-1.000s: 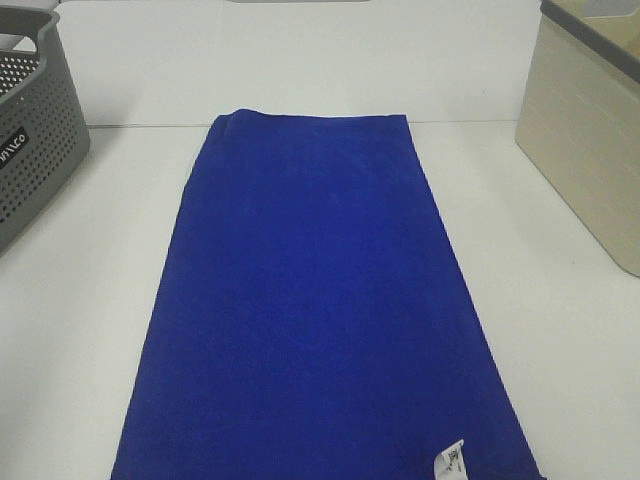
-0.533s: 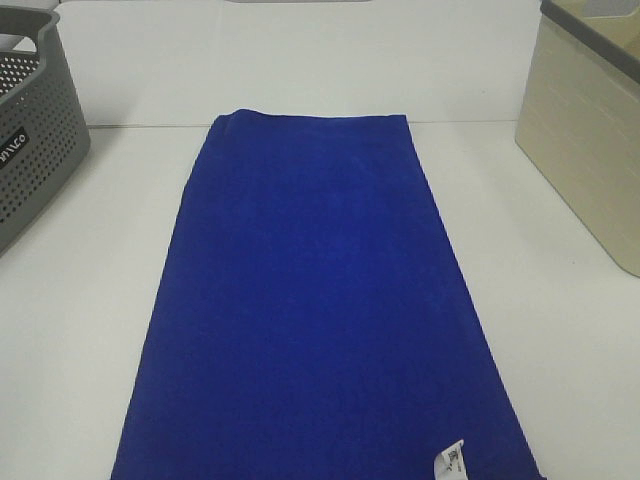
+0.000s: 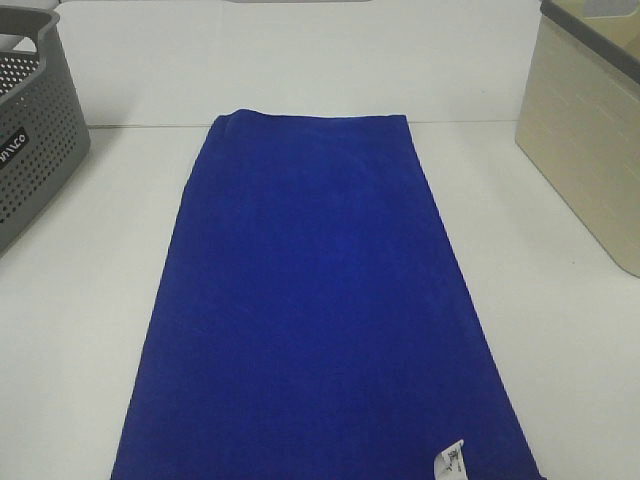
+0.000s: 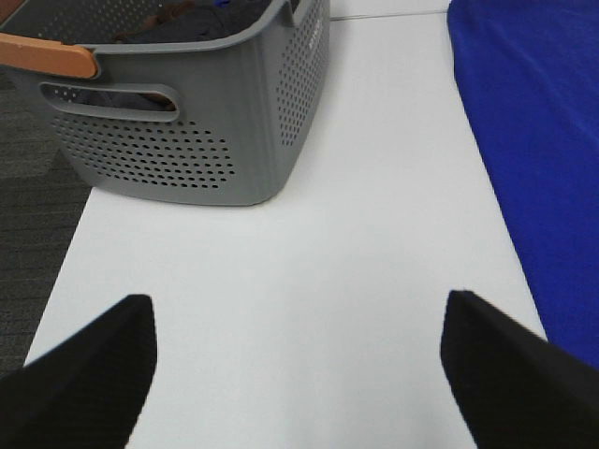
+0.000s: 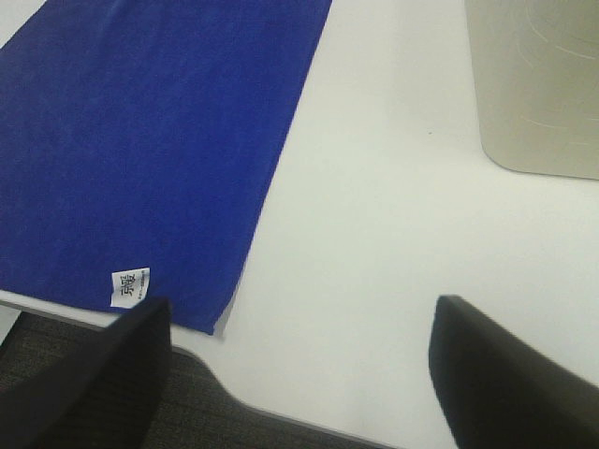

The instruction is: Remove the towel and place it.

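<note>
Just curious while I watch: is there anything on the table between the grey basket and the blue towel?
No, only bare white table lies between the grey basket and the towel, as the left wrist view shows.

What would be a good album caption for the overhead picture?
A blue towel lies flat on a white table between a grey perforated basket and a beige bin.

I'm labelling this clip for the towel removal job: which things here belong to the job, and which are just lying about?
Part of the job:
- towel, spread flat on the table, white tag at a near corner
- left claw, open, over bare table
- right claw, open, near the tag corner

Just there:
- grey perforated basket, left
- beige basket, right
- table
</note>
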